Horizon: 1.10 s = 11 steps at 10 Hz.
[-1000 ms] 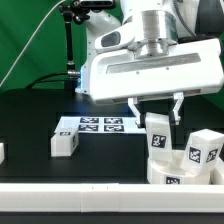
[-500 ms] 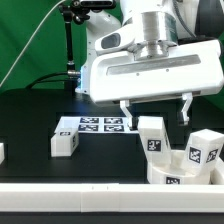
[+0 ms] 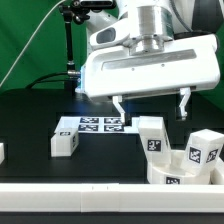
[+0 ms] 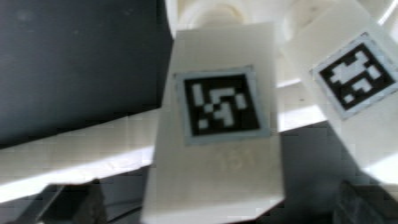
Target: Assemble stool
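The gripper (image 3: 150,103) hangs with its fingers spread wide, gripping nothing, above 1 leg (image 3: 152,135). That leg stands upright, seemingly socketed in the seat (image 3: 160,171), by the worktop's front edge at the exterior view's right. A 2nd leg (image 3: 205,150) stands just beside it.

White, boxy and round-cornered, the broad housing of the Panda arm's gripper (image 3: 152,114) fills the exterior view. A silver-grey cylindrical wrist collar (image 3: 152,28) sits on top. Two slim fingers (image 3: 119,106), pale with darker tips, project beneath it, and smooth white arm casing (image 3: 203,14) shows behind.
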### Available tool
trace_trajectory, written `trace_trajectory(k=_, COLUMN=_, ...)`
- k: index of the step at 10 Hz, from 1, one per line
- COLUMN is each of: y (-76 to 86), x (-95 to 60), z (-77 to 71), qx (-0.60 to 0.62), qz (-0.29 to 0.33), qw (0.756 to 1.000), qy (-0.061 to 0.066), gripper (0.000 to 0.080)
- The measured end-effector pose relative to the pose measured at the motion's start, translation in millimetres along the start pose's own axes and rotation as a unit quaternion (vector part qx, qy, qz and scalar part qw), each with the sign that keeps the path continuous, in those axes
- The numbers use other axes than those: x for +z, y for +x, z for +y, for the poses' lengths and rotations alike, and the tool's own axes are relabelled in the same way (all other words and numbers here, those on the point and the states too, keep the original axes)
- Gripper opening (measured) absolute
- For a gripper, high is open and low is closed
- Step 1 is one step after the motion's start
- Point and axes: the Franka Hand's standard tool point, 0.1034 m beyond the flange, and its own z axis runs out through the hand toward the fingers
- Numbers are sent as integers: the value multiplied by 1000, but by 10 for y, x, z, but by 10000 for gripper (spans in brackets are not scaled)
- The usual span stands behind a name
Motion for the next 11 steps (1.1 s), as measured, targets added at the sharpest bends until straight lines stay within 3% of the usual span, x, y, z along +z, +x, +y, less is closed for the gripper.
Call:
trace_trajectory(k=3, y=135, x=-137, z=-27, qx=4, qz=-15, qw=1000, qy=8, gripper=648)
trace_trajectory(k=9, y=75, x=-96, z=41, qx=-2, qz=-26, qw=1000, qy=5, gripper=648)
trace_trajectory(k=11, y=4, x=-80, z=17, qx=3, qz=-94, qw=995, qy=18, gripper=648)
